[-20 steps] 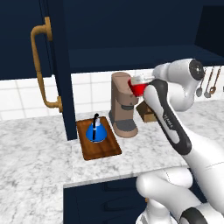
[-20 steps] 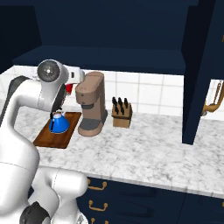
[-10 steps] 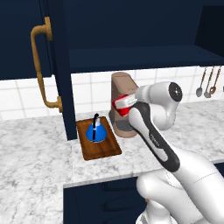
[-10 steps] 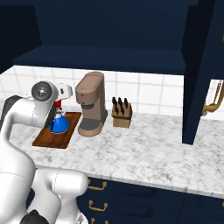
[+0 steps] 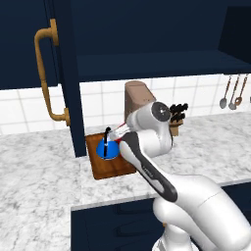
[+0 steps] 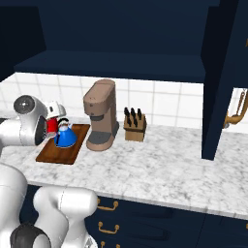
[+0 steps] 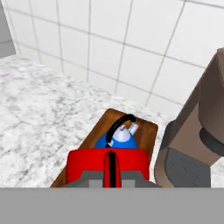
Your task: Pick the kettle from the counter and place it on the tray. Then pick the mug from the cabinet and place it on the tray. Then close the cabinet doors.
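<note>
1 red mug (image 7: 107,164) sits clamped in the gripper (image 7: 110,174) above the kettle (image 7: 119,139); right base view adds the knife block (image 6: 135,127).

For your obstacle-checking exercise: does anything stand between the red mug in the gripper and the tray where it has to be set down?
The blue kettle already sits on the tray, just ahead of the mug held in the gripper. The mug must go on the bare wood beside it. The coffee machine stands close alongside the tray.
</note>
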